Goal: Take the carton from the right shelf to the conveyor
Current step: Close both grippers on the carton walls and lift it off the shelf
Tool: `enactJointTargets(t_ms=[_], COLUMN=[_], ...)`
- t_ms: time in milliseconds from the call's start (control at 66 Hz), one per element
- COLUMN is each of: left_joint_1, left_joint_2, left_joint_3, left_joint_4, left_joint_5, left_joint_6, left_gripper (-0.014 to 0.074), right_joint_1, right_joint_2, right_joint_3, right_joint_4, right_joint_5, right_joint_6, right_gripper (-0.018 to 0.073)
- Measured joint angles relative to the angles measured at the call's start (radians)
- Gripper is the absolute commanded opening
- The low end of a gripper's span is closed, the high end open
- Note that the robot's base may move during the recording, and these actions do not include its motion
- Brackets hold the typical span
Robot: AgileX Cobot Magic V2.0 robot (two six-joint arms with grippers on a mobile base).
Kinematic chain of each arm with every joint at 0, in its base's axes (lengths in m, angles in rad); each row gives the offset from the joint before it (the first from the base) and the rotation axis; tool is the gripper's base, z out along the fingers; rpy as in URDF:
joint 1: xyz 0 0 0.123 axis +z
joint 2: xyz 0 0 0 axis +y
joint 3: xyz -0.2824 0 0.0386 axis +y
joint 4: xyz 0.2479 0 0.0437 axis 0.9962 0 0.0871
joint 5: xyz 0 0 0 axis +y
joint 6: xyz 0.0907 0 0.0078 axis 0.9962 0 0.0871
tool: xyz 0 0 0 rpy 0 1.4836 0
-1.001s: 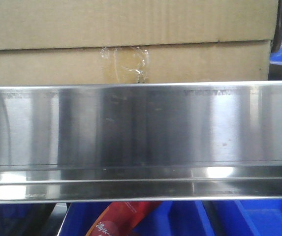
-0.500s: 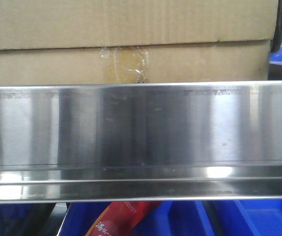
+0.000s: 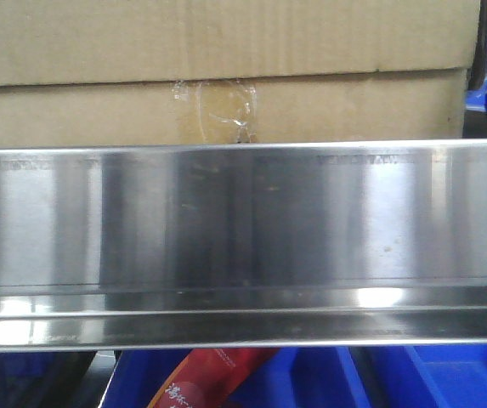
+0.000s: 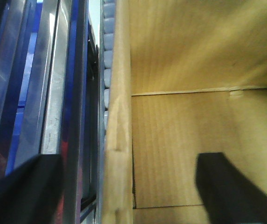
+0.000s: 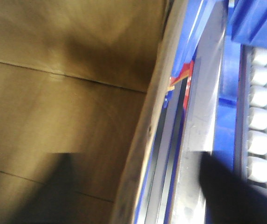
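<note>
The carton [image 3: 226, 42] is sitting behind the shelf [image 3: 243, 221] lip. The left fingers [image 4: 226, 191] and the right fingers [image 5: 233, 198] are standing wide, straddling its edges.

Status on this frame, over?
Left gripper open, right gripper open, each straddling a carton edge. Carton on right shelf, not lifted. Shelf's steel lip crosses its lower front.
</note>
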Motion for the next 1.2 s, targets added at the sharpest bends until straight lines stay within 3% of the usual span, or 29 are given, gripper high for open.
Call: enactJointTargets(t_ms=[76,227,394,697,834,940,1076,1198], left_joint_1=[0.009,0.048,0.070,0.058,0.004,-0.059,-0.151,-0.199], left_joint_2=[0.007,0.018,0.020,0.012,-0.054,-0.127,-0.215,-0.281], left_joint_3=[0.000,0.000,0.000,-0.041,-0.087,-0.092,-0.039,0.053], left_joint_4=[-0.002,-0.055,-0.107,-0.119,-0.097,-0.039,0.052,0.064], left_joint_5=[-0.002,-0.006,-0.011,0.008,0.015,0.020,0.020,0.022], left_joint_6=[0.002,0.004,0.022,0.032,0.032,0.032,-0.009,-0.045], left_gripper=[0.0223,-0.0041,-0.0013,-0.0017,-0.0017,-0.0017,-0.0017,-0.0017], right_joint_1=[0.000,0.000,0.000,0.001,0.001,0.001,0.001,0.001], right_joint_2=[0.007,0.011,0.013,-0.043,-0.138,-0.217,-0.311,-0.411], right_joint_3=[0.000,-0.002,-0.003,-0.001,-0.001,-0.001,0.036,0.132], right_joint_4=[0.004,-0.003,-0.003,-0.013,-0.031,-0.040,-0.042,-0.044], right_joint_5=[0.000,-0.002,-0.004,0.022,0.040,0.047,0.049,0.058], right_joint_6=[0.002,0.003,0.003,0.005,0.007,0.007,0.007,0.007], right_gripper=[-0.0094,-0.0070,-0.0070,-0.0070,-0.0070,-0.0070,-0.0070,-0.0070])
